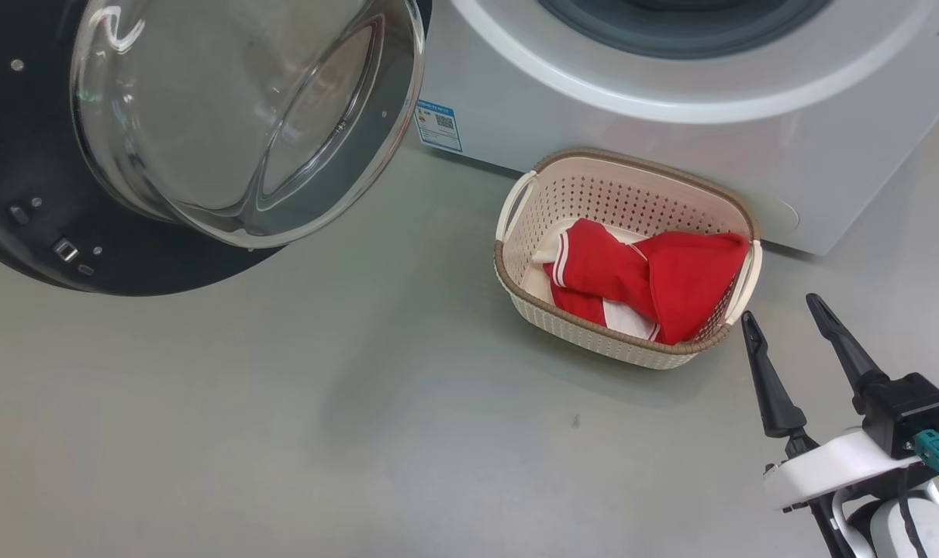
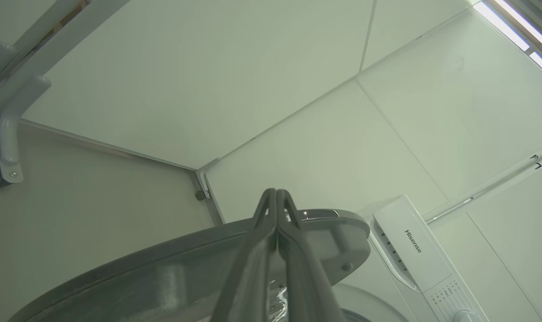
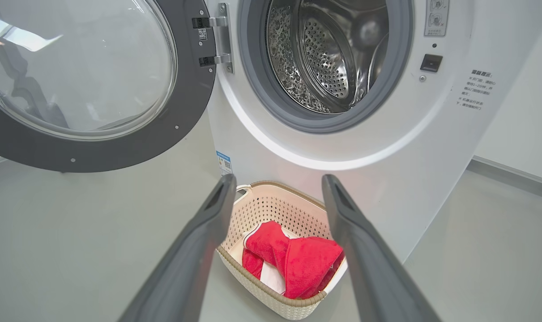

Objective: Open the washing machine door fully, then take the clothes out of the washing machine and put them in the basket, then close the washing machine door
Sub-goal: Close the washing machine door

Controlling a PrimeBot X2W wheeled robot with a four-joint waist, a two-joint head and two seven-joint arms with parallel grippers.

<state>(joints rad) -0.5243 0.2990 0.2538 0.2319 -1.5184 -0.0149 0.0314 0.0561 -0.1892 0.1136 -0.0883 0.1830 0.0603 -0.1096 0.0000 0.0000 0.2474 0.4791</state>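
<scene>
The washing machine door [image 1: 43,194] stands swung wide open to the left of the washing machine [image 1: 671,147], its black rim and bulging clear glass bowl facing out over the grey floor [image 1: 283,426]. In the right wrist view the steel drum [image 3: 324,58] shows bare metal inside the grey gasket [image 3: 257,67], with no red fabric visible in the part that can be seen. The basket [image 1: 593,194] sits on the floor just in front of the machine's lower front panel, below the opening and to the right of the small blue label [image 1: 438,125]. The clothes [image 1: 655,283] lie bunched inside the basket, red with white striped trim, one fold reaching up to the right rim. The right hand [image 1: 781,308] hangs open near the basket's right end, its two dark fingers spread apart and holding nothing, pointing towards the basket and the machine. The left hand [image 2: 276,193] is closed with its fingers pressed together and nothing between them; it points upward past the door's grey edge, and whether it touches the door cannot be told.
</scene>
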